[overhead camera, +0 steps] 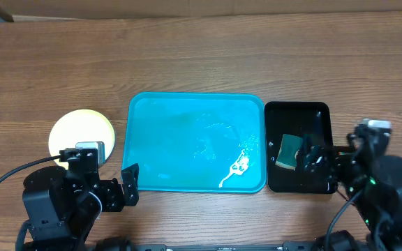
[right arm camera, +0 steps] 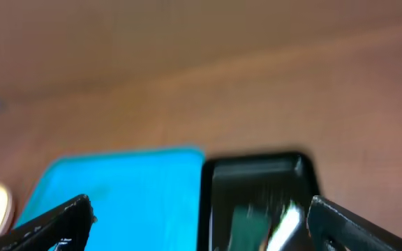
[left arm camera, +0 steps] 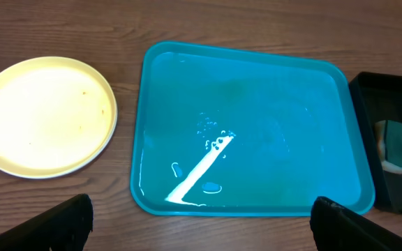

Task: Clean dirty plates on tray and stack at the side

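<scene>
The blue tray [overhead camera: 195,143] lies mid-table and holds no plates, only a wet sheen and a white glare streak. It also shows in the left wrist view [left arm camera: 250,125] and, blurred, in the right wrist view [right arm camera: 117,195]. One pale yellow-green plate [overhead camera: 81,131] sits on the table left of the tray, with tiny reddish specks [left arm camera: 45,115]. I cannot tell whether the white plates lie under it. My left gripper [overhead camera: 129,185] [left arm camera: 204,233] is open and empty at the tray's near left corner. My right gripper [overhead camera: 307,157] [right arm camera: 201,226] is open and empty over the black tray.
A smaller glossy black tray [overhead camera: 297,148] stands right of the blue tray and holds a green sponge [overhead camera: 288,150]. Both show in the left wrist view, tray [left arm camera: 389,90] and sponge [left arm camera: 396,143]. A cardboard wall runs along the table's far edge.
</scene>
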`<state>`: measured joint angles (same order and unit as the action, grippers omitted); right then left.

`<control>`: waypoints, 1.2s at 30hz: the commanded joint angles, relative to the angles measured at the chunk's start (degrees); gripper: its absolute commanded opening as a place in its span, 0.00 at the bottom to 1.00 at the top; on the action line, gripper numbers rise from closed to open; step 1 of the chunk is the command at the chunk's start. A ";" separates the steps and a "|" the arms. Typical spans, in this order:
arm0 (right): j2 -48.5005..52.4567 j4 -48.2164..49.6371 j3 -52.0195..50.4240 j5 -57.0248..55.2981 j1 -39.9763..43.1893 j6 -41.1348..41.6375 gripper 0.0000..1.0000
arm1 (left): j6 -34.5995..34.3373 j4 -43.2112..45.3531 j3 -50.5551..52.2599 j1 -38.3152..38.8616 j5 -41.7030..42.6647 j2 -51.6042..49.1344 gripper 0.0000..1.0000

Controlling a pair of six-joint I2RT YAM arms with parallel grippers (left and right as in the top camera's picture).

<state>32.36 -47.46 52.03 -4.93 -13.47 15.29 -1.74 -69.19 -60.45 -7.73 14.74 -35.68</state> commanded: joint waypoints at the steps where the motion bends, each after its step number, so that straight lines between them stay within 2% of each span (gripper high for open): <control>1: -5.66 6.03 -4.87 -1.84 4.07 -4.72 1.00 | -1.22 0.00 0.39 0.26 -0.13 0.07 1.00; 14: -32.26 33.97 -34.84 -1.44 7.45 -6.56 1.00 | -1.22 0.00 0.39 0.26 -0.13 0.07 1.00; 17: -32.17 41.48 -39.78 -1.42 7.45 -6.78 1.00 | -1.22 0.00 0.39 0.26 -0.13 0.07 1.00; 21: -32.17 49.00 -45.07 -1.01 7.74 -11.21 1.00 | -1.22 0.00 0.39 0.26 -0.13 0.07 1.00; 27: -32.20 48.26 -51.41 0.94 8.66 -12.52 1.00 | -1.22 0.02 0.39 0.26 -0.13 0.07 1.00; 30: -32.20 42.23 -51.56 3.61 8.96 -12.35 1.00 | -1.22 0.00 0.39 0.26 -0.13 0.07 1.00; 36: -32.20 42.64 -51.56 3.98 9.01 -12.35 1.00 | -1.22 0.00 0.39 0.26 -0.13 0.07 1.00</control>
<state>0.84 -5.17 1.04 -1.96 -4.84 3.40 -1.74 -69.21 -60.23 -7.73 14.74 -35.68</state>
